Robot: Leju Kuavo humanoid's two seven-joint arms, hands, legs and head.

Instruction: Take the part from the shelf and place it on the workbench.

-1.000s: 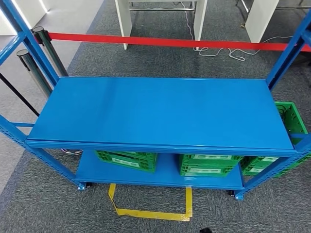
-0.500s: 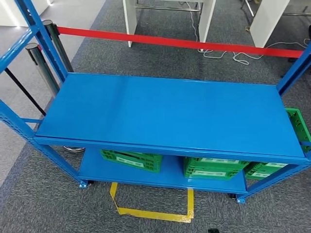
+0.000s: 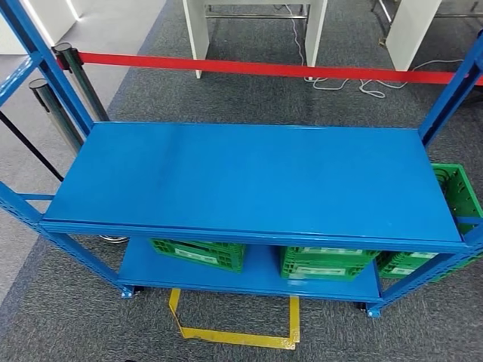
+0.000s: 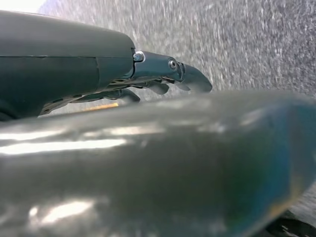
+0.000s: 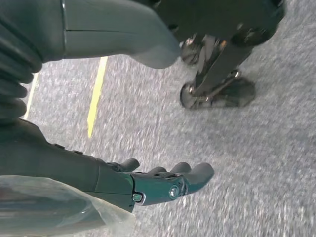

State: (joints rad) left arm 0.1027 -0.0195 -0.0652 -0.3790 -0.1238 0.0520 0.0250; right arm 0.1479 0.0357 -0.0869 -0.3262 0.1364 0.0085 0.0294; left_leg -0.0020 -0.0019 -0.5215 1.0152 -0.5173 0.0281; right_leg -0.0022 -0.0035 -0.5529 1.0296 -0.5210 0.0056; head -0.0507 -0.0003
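Observation:
A blue metal shelf (image 3: 256, 177) stands in front of me in the head view, its top board a plain blue sheet. On its lower board sit green crates (image 3: 198, 253) (image 3: 324, 262); the top board hides what they hold. My left hand (image 4: 164, 74) hangs over grey carpet with its fingers stretched out and nothing in them. My right hand (image 5: 160, 185) also hangs over the carpet, fingers straight and apart, holding nothing. A pale translucent shape (image 5: 56, 210) lies at the picture's edge beside that hand; I cannot tell what it is.
A third green crate (image 3: 456, 192) sticks out at the shelf's right end. A red barrier belt (image 3: 273, 69) on posts (image 3: 51, 113) runs behind the shelf, with white table legs (image 3: 193, 34) beyond. Yellow tape (image 3: 233, 335) marks the carpet before the shelf.
The whole head picture has swayed sideways and back, so the camera has moved. The shelf and crates keep their places relative to each other.

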